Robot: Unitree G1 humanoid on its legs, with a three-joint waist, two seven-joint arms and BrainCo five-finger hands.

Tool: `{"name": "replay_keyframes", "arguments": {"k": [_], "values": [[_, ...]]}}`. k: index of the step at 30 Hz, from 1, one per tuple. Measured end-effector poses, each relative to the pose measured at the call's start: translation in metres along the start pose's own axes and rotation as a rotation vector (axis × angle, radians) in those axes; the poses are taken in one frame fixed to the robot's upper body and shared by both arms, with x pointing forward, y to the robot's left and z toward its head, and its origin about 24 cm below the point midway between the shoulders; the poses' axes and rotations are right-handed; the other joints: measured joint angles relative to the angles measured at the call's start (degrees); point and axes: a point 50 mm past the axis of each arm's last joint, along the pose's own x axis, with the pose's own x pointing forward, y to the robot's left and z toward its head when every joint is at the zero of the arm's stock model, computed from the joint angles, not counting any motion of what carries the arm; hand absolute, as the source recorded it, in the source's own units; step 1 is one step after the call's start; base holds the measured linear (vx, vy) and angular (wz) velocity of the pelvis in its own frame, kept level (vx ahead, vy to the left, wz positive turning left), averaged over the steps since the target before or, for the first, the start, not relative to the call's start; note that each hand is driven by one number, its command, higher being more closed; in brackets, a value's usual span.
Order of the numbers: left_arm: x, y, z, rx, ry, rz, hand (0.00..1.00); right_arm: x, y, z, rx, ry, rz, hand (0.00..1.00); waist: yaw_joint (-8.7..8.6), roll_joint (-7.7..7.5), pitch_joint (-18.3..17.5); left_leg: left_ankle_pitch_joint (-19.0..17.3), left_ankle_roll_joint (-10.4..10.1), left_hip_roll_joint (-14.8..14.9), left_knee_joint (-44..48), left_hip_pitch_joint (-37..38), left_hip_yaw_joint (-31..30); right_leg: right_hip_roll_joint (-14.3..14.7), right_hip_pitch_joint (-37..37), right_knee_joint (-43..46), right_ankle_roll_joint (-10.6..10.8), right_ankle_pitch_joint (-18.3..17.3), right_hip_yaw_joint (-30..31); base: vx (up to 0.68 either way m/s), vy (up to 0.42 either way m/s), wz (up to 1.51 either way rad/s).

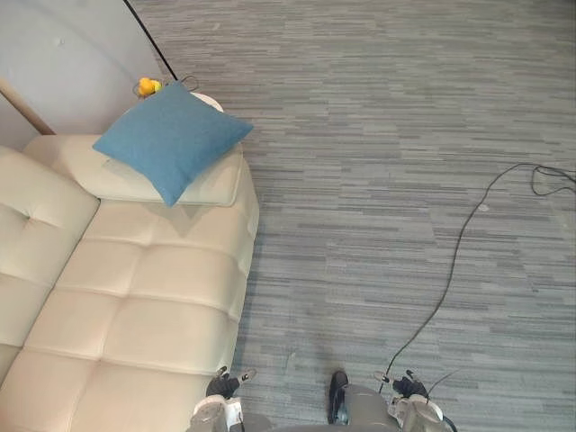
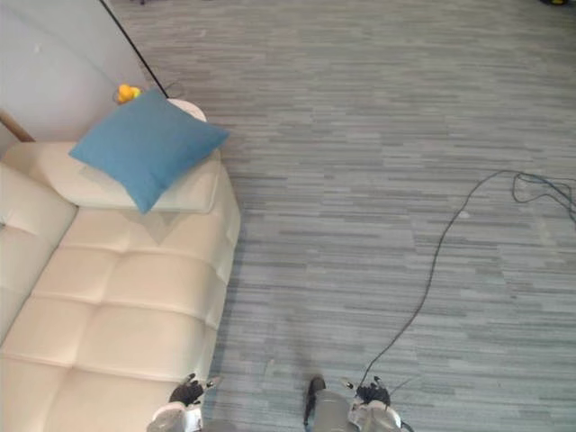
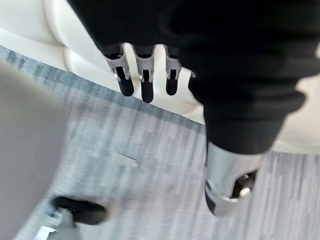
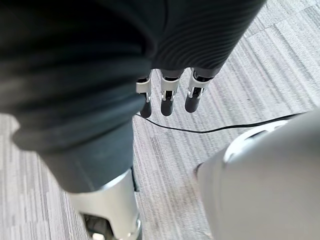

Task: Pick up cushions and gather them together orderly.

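Wall panel (image 1: 63,54): pale grey, far ahead and left of the left hand.
Sofa (image 1: 135,297): cream, tufted in squares, lying just left of the left hand and running away from it; its long front edge runs right beside that hand.
Blue cushion (image 1: 171,139): square, turned corner-on; well ahead of the left hand at the sofa's far end, resting on a cream pad (image 1: 211,184) (cushion or armrest, cannot tell).
Yellow object (image 1: 148,86): small, just beyond the blue cushion, beside a white round top (image 1: 209,99).
Left hand (image 3: 145,82): fingers straight and relaxed, nothing held; hanging over the line where sofa meets carpet.
Carpet (image 1: 378,135): grey, finely striped, under and between both hands and stretching far ahead of them.
Right hand (image 4: 167,97): fingers straight, loosely apart, nothing held; over carpet, well apart from the cushion.
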Motion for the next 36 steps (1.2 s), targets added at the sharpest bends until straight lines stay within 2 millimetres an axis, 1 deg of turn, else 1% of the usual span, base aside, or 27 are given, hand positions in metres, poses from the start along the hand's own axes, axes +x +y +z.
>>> {"name": "replay_keyframes", "arguments": {"k": [2, 3, 5, 6, 8, 9, 10, 11, 13, 14, 15, 16, 18, 19, 21, 23, 24, 25, 27, 28, 29, 30, 31, 32, 34, 35, 36], "values": [[0.0, 0.0, 0.007, -0.001, -0.033, -0.004, 0.0, 0.0, 0.003, 0.0, 0.001, 0.001, 0.002, 0.0, 0.78, -0.54, 0.3, -4.9, 1.7, 1.7, 5.6, -5.8, 6.4, 0.0, 7.5, -5.2, -0.4, -0.4, -0.2, 0.43, -0.132, 0.06], [0.0, 0.0, 0.008, -0.002, -0.04, -0.006, 0.0, 0.001, 0.005, 0.004, 0.002, -0.008, 0.004, 0.0, 0.85, -0.64, 0.3, -6.1, 2.6, 1.6, 3.2, -8.0, 9.3, -0.1, 10.0, -7.4, -0.4, -0.4, -0.2, 0.51, -0.119, -0.11], [0.0, 0.0, 0.01, -0.003, -0.048, -0.005, 0.0, 0.003, 0.011, 0.014, 0.009, -0.033, 0.016, 0.0, 1.25, -0.61, 0.4, -6.7, 2.9, -0.2, -10.8, -11.5, 13.6, -0.3, 13.5, -11.6, 0.1, -0.4, 0.0, 0.42, -0.04, -0.15], [0.001, -0.001, 0.012, -0.001, -0.054, -0.005, 0.0, 0.003, 0.012, 0.017, 0.012, -0.038, 0.017, 0.0, 1.57, -0.69, 0.4, -4.9, 3.1, -1.9, -19.9, -12.0, 14.3, -0.6, 14.9, -12.9, 0.7, -0.8, 0.2, 0.44, 0.03, -0.09], [0.001, -0.001, 0.011, 0.01, -0.052, -0.006, 0.0, 0.004, 0.005, 0.016, 0.01, -0.035, 0.001, 0.0, 2.35, -0.43, 0.4, 3.4, 2.7, -4.9, -37.9, -11.5, 14.0, -0.5, 18.9, -15.7, 2.9, -2.2, 0.4, 0.53, 0.104, -0.17], [0.001, 0.0, 0.011, 0.013, -0.05, -0.004, 0.0, 0.004, 0.004, 0.014, 0.008, -0.028, -0.001, 0.0, 2.82, -0.46, 0.4, 7.3, 3.3, -5.2, -38.9, -11.4, 13.6, -0.5, 20.0, -16.1, 3.8, -2.7, 0.8, 0.51, 0.151, -0.36], [0.002, 0.005, 0.011, 0.023, -0.046, 0.008, 0.0, 0.004, 0.005, 0.013, 0.006, -0.019, -0.001, 0.0, 3.18, -1.22, 0.3, 10.5, 6.7, -6.3, -38.5, -10.5, 13.2, -1.3, 21.3, -16.2, 4.8, -3.3, 1.7, 0.53, 0.143, -0.14], [0.002, 0.012, 0.011, 0.038, -0.041, 0.02, 0.0, 0.004, 0.007, 0.012, 0.005, -0.016, 0.007, 0.0, 2.72, -2.91, -0.3, 8.2, 8.6, -8.1, -37.5, -10.2, 13.0, -3.2, 21.3, -14.4, 5.1, -3.4, 1.7, 0.53, 0.142, -0.05], [0.002, 0.014, 0.011, 0.042, -0.039, 0.026, 0.0, 0.004, 0.004, 0.008, 0.002, -0.001, -0.002, 0.0, 2.97, -3.23, -0.3, 5.1, 9.4, -8.2, -34.1, -9.6, 13.3, -4.2, 17.9, -4.0, 5.8, -3.7, 3.8, 0.47, 0.149, 0.06], [0.002, 0.017, 0.007, 0.047, -0.022, 0.034, 0.0, 0.003, 0.004, 0.005, 0.003, 0.011, -0.004, 0.0, 3.01, -3.51, -0.2, 3.0, 9.3, -8.5, -33.8, -7.2, 13.3, -5.3, 14.6, 7.1, 9.1, -3.0, 4.6, 0.51, 0.174, 0.02], [0.002, 0.019, 0.004, 0.046, -0.007, 0.038, 0.0, 0.002, 0.003, 0.0, -0.002, 0.022, -0.005, 0.0, 2.77, -3.62, 0.0, 0.9, 9.4, -8.9, -34.0, -3.8, 13.1, -7.1, 9.6, 20.7, 13.8, -1.2, 5.1, 0.52, 0.158, 0.05], [0.002, 0.02, 0.002, 0.051, 0.004, 0.041, 0.0, 0.002, 0.004, 0.0, -0.004, 0.022, 0.0, 0.0, 2.76, -3.54, 0.1, -0.2, 9.3, -9.1, -34.3, -1.3, 13.0, -8.1, 7.1, 27.3, 13.8, -1.8, 4.7, 0.52, 0.146, 0.04], [0.001, 0.023, -0.002, 0.079, 0.017, 0.041, 0.0, 0.002, 0.007, 0.001, -0.02, 0.015, 0.014, 0.0, 2.74, -2.86, 0.3, -1.1, 8.9, -9.0, -38.4, 7.2, 13.1, -10.4, 2.8, 30.4, 10.1, -5.5, 0.5, 0.49, 0.094, 0.02], [0.001, 0.023, -0.002, 0.079, 0.016, 0.042, 0.0, 0.002, 0.008, 0.003, -0.021, 0.01, 0.019, 0.0, 2.7, -2.71, 0.3, -1.1, 8.9, -8.8, -39.7, 8.8, 12.9, -10.4, 1.6, 28.6, 9.3, -6.0, -0.6, 0.46, 0.023, 0.13], [0.001, 0.022, 0.0, 0.077, 0.009, 0.044, 0.0, 0.003, 0.011, 0.007, -0.029, 0.0, 0.032, 0.0, 2.14, -2.29, 0.1, -1.6, 8.0, -7.7, -41.5, 11.1, 11.2, -8.9, -2.8, 15.1, 8.6, -5.6, -1.9, 0.34, -0.077, 0.37], [0.001, 0.024, -0.001, 0.078, 0.014, 0.051, 0.0, 0.003, 0.011, 0.006, -0.029, 0.004, 0.03, 0.0, 1.26, -2.65, 0.0, -2.9, 6.6, -6.9, -41.5, 11.5, 8.9, -6.5, -4.5, 3.5, 8.4, -1.2, 1.8, 0.34, -0.175, 0.7], [0.0, 0.028, -0.006, 0.079, 0.027, 0.063, 0.0, 0.001, 0.008, -0.001, -0.028, 0.021, 0.023, 0.0, 0.46, -4.06, 0.0, -4.7, 5.2, -7.6, -41.1, 12.1, 6.7, -5.8, -4.6, -3.5, 8.4, 4.9, 6.6, 0.4, -0.296, 0.89], [-0.001, 0.03, -0.008, 0.081, 0.036, 0.07, 0.0, 0.001, 0.006, -0.005, -0.029, 0.033, 0.018, 0.0, 0.15, -5.23, -0.1, -5.9, 4.6, -8.1, -40.7, 12.9, 5.6, -5.9, -4.5, -3.2, 8.2, 9.3, 8.3, 0.4, -0.327, 0.84], [-0.004, 0.025, -0.018, 0.019, 0.063, 0.079, 0.0, -0.001, -0.007, -0.016, -0.005, 0.068, -0.021, 0.0, 0.32, -2.79, -1.4, -7.4, 3.1, -5.9, -38.0, 13.5, 3.1, -4.8, -4.4, 1.3, 6.2, 4.6, 6.0, 0.33, -0.266, 0.48], [-0.005, 0.024, -0.021, -0.016, 0.069, 0.085, 0.0, 0.0, -0.006, -0.012, -0.006, 0.06, -0.02, 0.0, 0.1, -2.24, -1.7, -8.1, 2.6, -4.9, -31.8, 10.5, 3.1, -4.7, -4.1, 1.5, 5.8, 2.8, 4.9, 0.31, -0.249, 0.45], [-0.004, 0.023, -0.017, -0.046, 0.052, 0.091, 0.0, 0.0, -0.005, -0.01, -0.005, 0.048, -0.018, 0.0, -0.14, -1.97, -1.4, -7.8, 2.0, -3.3, -20.1, 4.6, 3.3, -4.7, -2.6, 0.8, 5.3, 2.0, 3.0, 0.3, -0.238, 0.52], [-0.004, 0.019, -0.015, -0.059, 0.045, 0.086, 0.0, 0.0, -0.006, -0.009, -0.005, 0.041, -0.021, 0.0, 0.01, -1.18, -1.1, -6.6, 0.2, -1.6, -12.5, 1.0, 3.5, -4.1, -1.0, -0.1, 4.8, 1.6, 2.1, 0.27, -0.239, 0.49], [-0.005, 0.018, -0.015, -0.065, 0.042, 0.082, 0.0, 0.0, -0.008, -0.009, -0.009, 0.041, -0.028, 0.0, 0.43, -0.32, -0.9, -5.8, 0.2, 0.9, -4.8, -2.4, 5.4, -3.2, 1.5, -1.0, 3.5, 1.0, 1.3, 0.28, -0.152, 0.41], [-0.005, 0.017, -0.014, -0.064, 0.036, 0.08, 0.0, 0.0, -0.007, -0.009, -0.011, 0.04, -0.029, 0.0, 0.64, -0.27, -0.7, -6.6, 1.4, 2.5, -2.1, -4.1, 8.3, -3.1, 4.7, -2.5, 3.3, 0.4, 0.3, 0.29, -0.119, 0.34], [-0.004, 0.017, -0.013, -0.053, 0.031, 0.075, 0.0, 0.001, -0.006, -0.007, -0.009, 0.034, -0.026, 0.0, 0.93, -0.38, -0.8, -7.0, 2.1, 2.8, -5.9, -5.6, 11.8, -3.3, 7.6, -5.9, 3.5, 0.5, -0.9, 0.22, -0.066, 0.2], [-0.004, 0.017, -0.012, -0.048, 0.027, 0.074, 0.0, 0.001, -0.005, -0.005, -0.009, 0.031, -0.023, 0.0, 1.05, -0.38, -0.8, -6.9, 2.3, 2.4, -11.1, -6.2, 13.4, -3.4, 8.8, -7.8, 4.0, 0.8, -1.3, 0.32, -0.001, 0.24], [-0.003, 0.016, -0.01, -0.028, 0.021, 0.065, 0.0, 0.001, -0.005, -0.004, -0.01, 0.029, -0.022, 0.0, 1.06, -0.39, -0.8, -4.5, 3.3, 0.9, -22.6, -6.6, 15.0, -3.9, 10.3, -9.8, 5.2, 1.5, -2.9, 0.33, 0.047, 0.29]]}}
